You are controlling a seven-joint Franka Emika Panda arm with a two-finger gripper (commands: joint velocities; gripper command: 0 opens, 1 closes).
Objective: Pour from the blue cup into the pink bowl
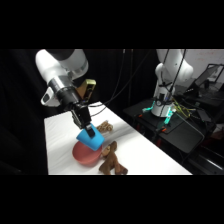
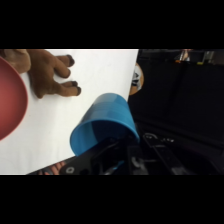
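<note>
The blue cup [image 1: 90,139] hangs tilted over the pink bowl [image 1: 83,154], which sits on the white table near its front. My gripper [image 1: 88,131] is shut on the blue cup, coming down from the upper left. In the wrist view the blue cup [image 2: 104,129] lies on its side with its open mouth turned toward the lower left, held by the gripper [image 2: 116,152] at the bottom. The pink bowl [image 2: 11,100] shows only as a curved part at the left edge. What is inside the cup does not show.
A brown plush toy [image 1: 112,161] lies right beside the bowl, and shows in the wrist view [image 2: 47,70] at the top left. A small brown object [image 1: 104,127] lies further back on the table [image 1: 145,155]. The table's right edge drops to dark equipment.
</note>
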